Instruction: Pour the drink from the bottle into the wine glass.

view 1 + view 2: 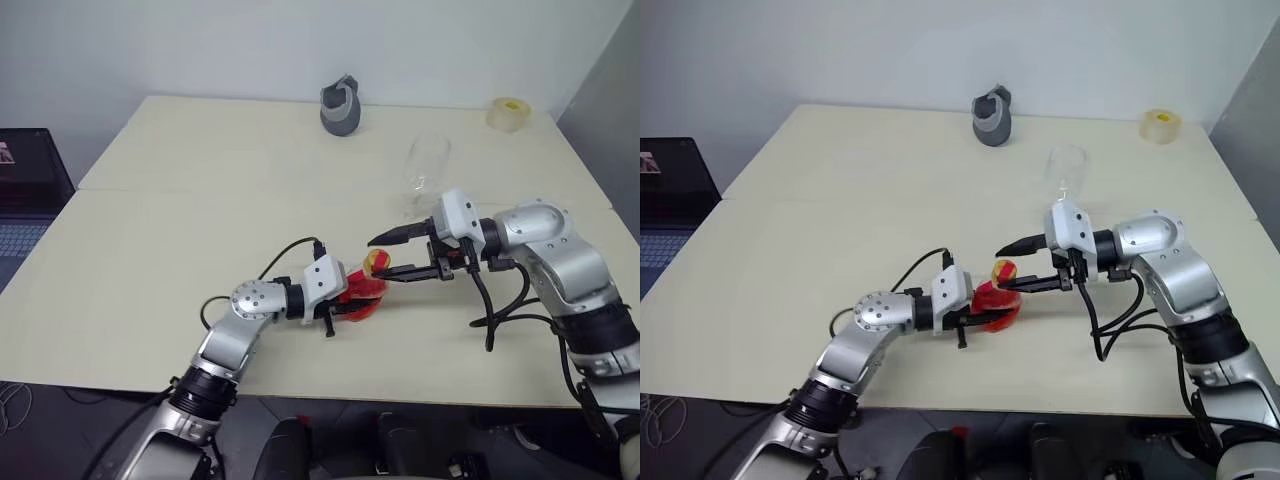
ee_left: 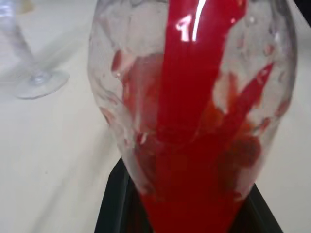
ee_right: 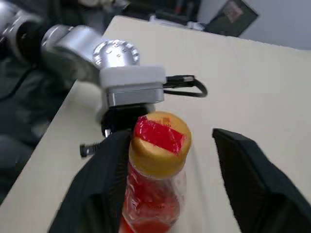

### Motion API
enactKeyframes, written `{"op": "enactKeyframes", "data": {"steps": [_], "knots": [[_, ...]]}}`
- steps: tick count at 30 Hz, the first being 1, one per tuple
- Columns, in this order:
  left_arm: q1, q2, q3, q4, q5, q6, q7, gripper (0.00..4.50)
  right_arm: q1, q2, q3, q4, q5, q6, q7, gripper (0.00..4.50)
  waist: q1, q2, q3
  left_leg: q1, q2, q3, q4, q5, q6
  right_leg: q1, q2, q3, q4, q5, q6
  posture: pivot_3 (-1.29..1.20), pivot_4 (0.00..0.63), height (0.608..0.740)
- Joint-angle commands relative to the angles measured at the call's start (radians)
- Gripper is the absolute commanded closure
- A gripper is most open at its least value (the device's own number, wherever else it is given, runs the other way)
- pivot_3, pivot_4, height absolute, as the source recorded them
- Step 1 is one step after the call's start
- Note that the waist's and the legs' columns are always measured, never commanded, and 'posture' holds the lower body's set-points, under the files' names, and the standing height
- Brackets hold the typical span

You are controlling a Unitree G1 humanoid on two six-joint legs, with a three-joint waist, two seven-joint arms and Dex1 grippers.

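Bottle (image 1: 362, 293) with the red drink (image 2: 194, 160) stands on the near middle of the pale tabletop (image 1: 150, 250), its rounded body clamped in the left end effector (image 1: 345, 300), whose black fingers (image 2: 114, 204) press against the lower body on both sides. The yellow-and-red cap (image 3: 160, 138) is on the neck. In the left wrist view the drink coats the inner wall in streaks and pools at the base of the bottle.

Reaching in from the right, the right end effector (image 1: 400, 255) is level and points left at the top of the bottle. Its two black fingers (image 3: 252, 179) are spread apart, one on each side of the cap; in the right wrist view one finger lies just beside the cap and neck, while the other stands clear of it. Whether the nearer finger touches the cap cannot be told.

The wine glass (image 1: 425, 175) stands upright farther back on the tabletop, beyond the right end effector and a little to the right of the bottle; its round foot (image 2: 41, 82) appears in the left wrist view.

At the far edge, a grey jug-like object (image 1: 341, 106) sits near the middle, and a yellowish roll of tape (image 1: 509, 113) lies at the far right corner. A dark laptop (image 1: 25, 200) sits off the tabletop at the left.
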Motion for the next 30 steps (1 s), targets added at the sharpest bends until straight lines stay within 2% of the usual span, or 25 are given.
{"op": "enactKeyframes", "data": {"steps": [1, 4, 7, 13, 17, 28, 30], "knots": [[-0.01, -0.026, 0.056, -0.046, -0.001, -0.001, 0.104, 3.72, 0.051, 0.044, -0.121, -0.172, 0.087, 0.118, -0.198, 0.54, 0.001, 0.0, 0.0, 0.0, 0.0, 0.0, 0.0, 0.0, 0.0, 0.0, 0.0, 0.0, 0.0, 0.0, 0.0, 0.0, 0.15, 0.74], [-0.023, -0.05, 0.073, -0.016, 0.024, -0.009, 0.187, 3.73, 0.12, 0.109, -0.159, -0.308, 0.128, 0.211, -0.367, 0.53, 0.001, 0.0, 0.0, 0.001, 0.0, 0.0, -0.001, 0.0, 0.0, 0.0, 0.001, 0.0, 0.001, 0.0, 0.0, 0.0, 0.15, 0.74], [-0.046, -0.063, 0.075, 0.021, 0.052, -0.021, 0.239, 3.73, 0.17, 0.183, -0.142, -0.4, 0.136, 0.303, -0.532, 0.53, 0.002, 0.0, 0.0, 0.001, 0.0, 0.0, -0.002, 0.0, 0.0, 0.0, 0.001, 0.0, 0.001, 0.0, 0.0, 0.0, 0.15, 0.74], [-0.079, -0.067, 0.04, 0.084, 0.094, -0.071, 0.254, 3.73, 0.165, 0.274, -0.043, -0.438, -0.003, 0.311, -0.713, 0.53, 0.002, 0.0, 0.0, 0.001, -0.001, 0.001, -0.002, 0.0, 0.0, 0.0, 0.001, 0.0, 0.0, 0.0, 0.0, 0.0, 0.15, 0.74], [-0.086, -0.074, 0.035, 0.101, 0.096, -0.084, 0.256, 3.73, 0.155, 0.312, -0.004, -0.409, -0.088, 0.288, -0.779, 0.53, 0.001, 0.0, 0.0, 0.001, -0.001, 0.001, -0.002, 0.0, 0.0, 0.0, 0.001, 0.0, 0.0, 0.0, 0.0, 0.0, 0.15, 0.74], [-0.076, -0.073, 0.031, 0.094, 0.095, -0.087, 0.252, 3.73, 0.141, 0.364, -0.007, -0.37, -0.106, 0.333, -0.812, 0.53, -0.001, 0.0, 0.0, 0.001, 0.0, 0.001, -0.003, 0.0, 0.0, 0.0, 0.001, 0.0, 0.0, 0.0, 0.0, 0.0, 0.15, 0.74], [-0.076, -0.072, 0.032, 0.092, 0.094, -0.086, 0.249, 3.73, 0.137, 0.36, -0.006, -0.359, -0.121, 0.332, -0.814, 0.9, -0.002, 0.0, 0.0, 0.001, 0.0, 0.001, -0.003, 0.0, 0.0, 0.0, 0.001, 0.0, 0.0, 0.0, 0.0, 0.0, 0.15, 0.74]]}}
